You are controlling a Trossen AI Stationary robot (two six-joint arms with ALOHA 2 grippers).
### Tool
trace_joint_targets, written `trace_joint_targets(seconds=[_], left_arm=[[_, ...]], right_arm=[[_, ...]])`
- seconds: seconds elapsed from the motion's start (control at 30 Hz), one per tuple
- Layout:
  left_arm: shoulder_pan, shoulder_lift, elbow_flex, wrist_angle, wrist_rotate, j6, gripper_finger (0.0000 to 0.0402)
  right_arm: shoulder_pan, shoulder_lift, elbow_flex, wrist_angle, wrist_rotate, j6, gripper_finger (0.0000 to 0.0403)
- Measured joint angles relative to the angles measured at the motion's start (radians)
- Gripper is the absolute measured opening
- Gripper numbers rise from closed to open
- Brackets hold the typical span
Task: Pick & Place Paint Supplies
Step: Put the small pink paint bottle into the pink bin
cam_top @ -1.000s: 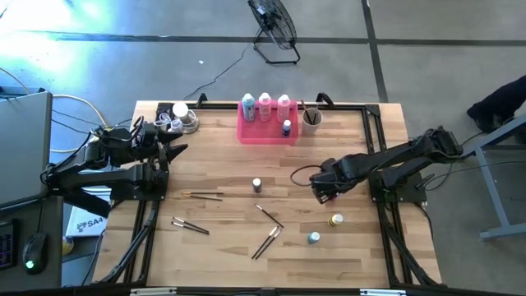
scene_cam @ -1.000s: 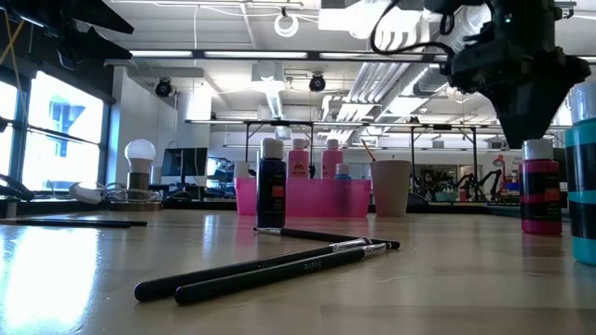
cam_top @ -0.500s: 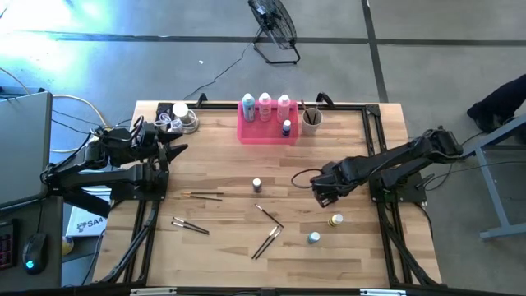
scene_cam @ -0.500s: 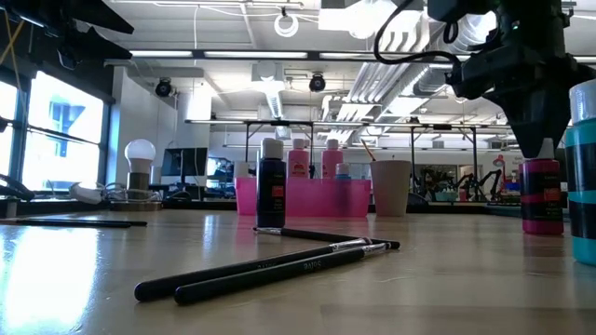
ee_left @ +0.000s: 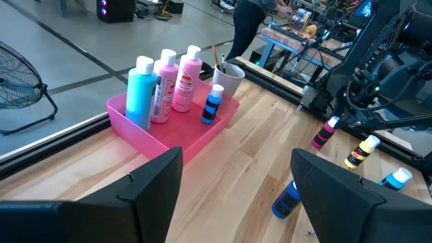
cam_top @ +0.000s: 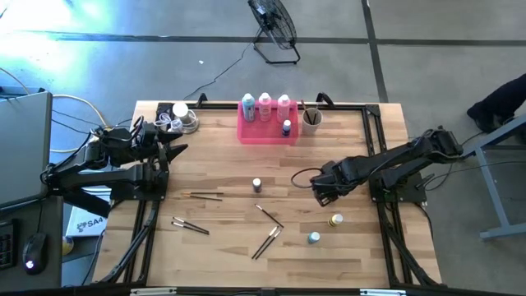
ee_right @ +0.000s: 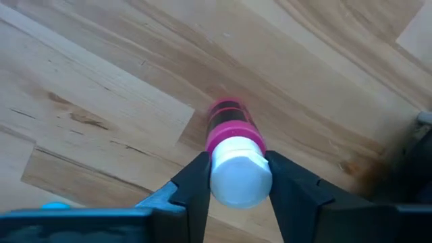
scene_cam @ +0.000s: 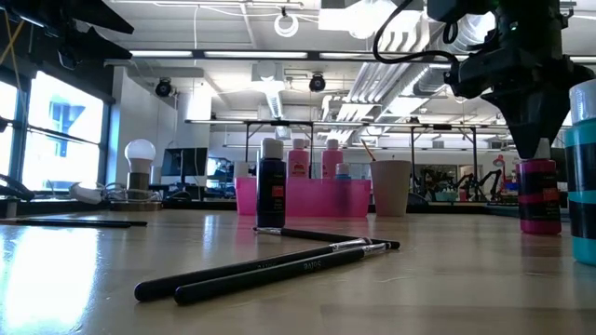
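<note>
A tiny magenta bottle [ee_right: 226, 125] with a white cap stands upright on the wood table [cam_top: 222, 168], right of the middle. My right gripper [ee_right: 236, 165] points down over it, shut on the cap. In the low view the bottle's body [scene_cam: 540, 195] shows below the dark fingers. My left gripper [ee_left: 236, 185] waits open above the table's left edge [cam_top: 177, 141], holding nothing. A dark blue tiny bottle [cam_top: 257, 185], a yellow one [cam_top: 336, 220] and a teal one [cam_top: 313, 238] stand free. Thin brushes [cam_top: 205, 195] [cam_top: 190, 226] [cam_top: 268, 230] lie flat. My right gripper pinches the bottle's white cap [ee_right: 221, 181] between its two fingers [ee_right: 192, 185], one on each side. The fingers come from above, pointing down. The bottle stands upright with its base on the table.
At the far edge a bright pink tray [cam_top: 246, 136] holds three tall white-capped bottles and a small blue one. A pale cup [cam_top: 311, 119] with brushes stands right of it. A bulb and cables [cam_top: 181, 115] sit at the far left corner. Bare wood lies around the magenta bottle.
My right gripper has sunk a little over the magenta bottle. In the low view the white cap showed below the fingers a second ago and is now covered by them. The bottle has stayed where it stood.
</note>
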Motion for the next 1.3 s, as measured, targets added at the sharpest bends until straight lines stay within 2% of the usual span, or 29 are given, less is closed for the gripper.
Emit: trace_joint_targets(seconds=[0.13, 0.3, 0.57, 0.77, 1.07, 1.3], left_arm=[[0.000, 0.000, 0.000, 0.000, 0.000, 0.000, 0.0271], [0.000, 0.000, 0.000, 0.000, 0.000, 0.000, 0.0271], [0.000, 0.000, 0.000, 0.000, 0.000, 0.000, 0.0271], [0.000, 0.000, 0.000, 0.000, 0.000, 0.000, 0.0271], [0.000, 0.000, 0.000, 0.000, 0.000, 0.000, 0.0271], [0.000, 0.000, 0.000, 0.000, -0.001, 0.000, 0.0271]], right_arm=[[0.000, 0.000, 0.000, 0.000, 0.000, 0.000, 0.0120], [0.000, 0.000, 0.000, 0.000, -0.001, 0.002, 0.0134], [0.000, 0.000, 0.000, 0.000, -0.004, 0.000, 0.0119], [0.000, 0.000, 0.000, 0.002, -0.030, -0.002, 0.0141], [0.000, 0.000, 0.000, 0.004, -0.029, -0.027, 0.0123], [0.000, 0.000, 0.000, 0.006, -0.023, -0.029, 0.0149]])
